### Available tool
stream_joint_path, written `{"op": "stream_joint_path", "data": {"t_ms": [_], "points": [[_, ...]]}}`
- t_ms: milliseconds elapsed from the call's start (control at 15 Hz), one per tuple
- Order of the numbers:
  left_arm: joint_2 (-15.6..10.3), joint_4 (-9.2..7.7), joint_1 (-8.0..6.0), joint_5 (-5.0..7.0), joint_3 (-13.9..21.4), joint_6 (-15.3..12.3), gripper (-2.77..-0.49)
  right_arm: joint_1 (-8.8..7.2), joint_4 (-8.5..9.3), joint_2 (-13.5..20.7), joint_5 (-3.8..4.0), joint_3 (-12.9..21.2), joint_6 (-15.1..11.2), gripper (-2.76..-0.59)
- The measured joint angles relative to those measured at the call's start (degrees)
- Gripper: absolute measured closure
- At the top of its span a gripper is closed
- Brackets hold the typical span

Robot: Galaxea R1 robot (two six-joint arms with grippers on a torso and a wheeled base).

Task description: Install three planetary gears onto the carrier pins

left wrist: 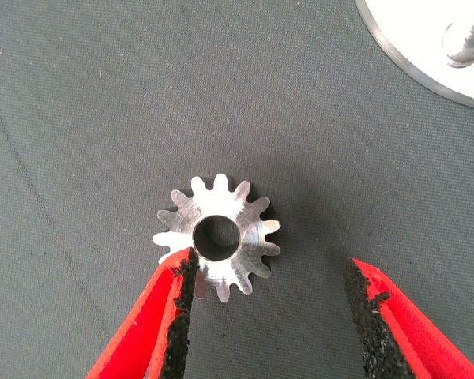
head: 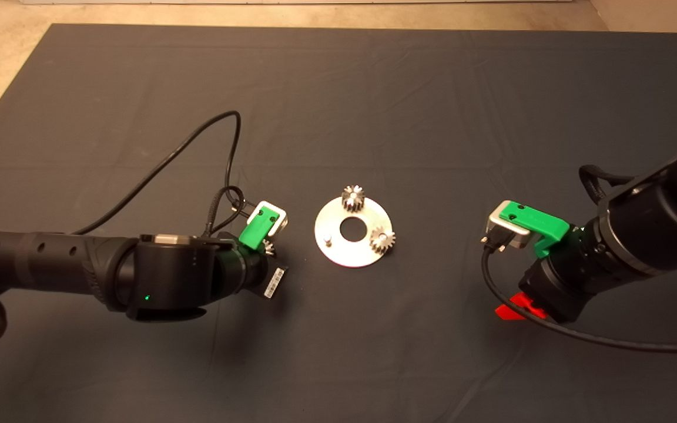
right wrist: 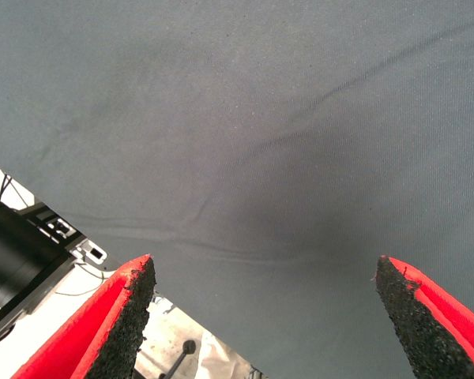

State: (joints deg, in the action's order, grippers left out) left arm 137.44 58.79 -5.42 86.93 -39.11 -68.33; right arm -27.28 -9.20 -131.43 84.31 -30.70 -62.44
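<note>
Your left end effector sits spread over the third planetary gear lying flat on the mat, one pad touching its teeth; the head view mostly hides that gear. Two gears sit on the disc, one pin bare. Right end effector hovers spread, well apart.

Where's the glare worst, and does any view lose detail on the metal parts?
Left wrist view: the disc is blown out to near white, its pin barely readable; the loose gear keeps its teeth, with a dark shadow on the mat beside it. Head view: warm cast, mild sheen on the disc, both mounted gears legible. Right wrist view: mostly mat, no glare.
</note>
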Motion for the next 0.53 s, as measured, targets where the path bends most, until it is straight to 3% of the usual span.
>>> {"op": "stream_joint_path", "data": {"t_ms": [133,267,400,533], "points": [[-0.1,-0.53,-0.4,-0.16,0.0,0.2,-1.26,0.11,0.0,0.0,0.0,0.0,0.0,-2.05],[-0.6,-2.05,-1.12,-0.49,-0.1,0.3,-1.43,0.61,0.0,0.0,0.0,0.0,0.0,-2.05],[-1.4,-4.25,-1.26,0.36,-0.7,0.4,-1.47,0.77,0.0,0.0,0.0,0.0,0.0,-2.05],[-1.7,-4.49,-1.6,0.48,-1.0,0.9,-1.47,0.77,0.0,0.0,-0.1,0.0,0.0,-2.05]]}}
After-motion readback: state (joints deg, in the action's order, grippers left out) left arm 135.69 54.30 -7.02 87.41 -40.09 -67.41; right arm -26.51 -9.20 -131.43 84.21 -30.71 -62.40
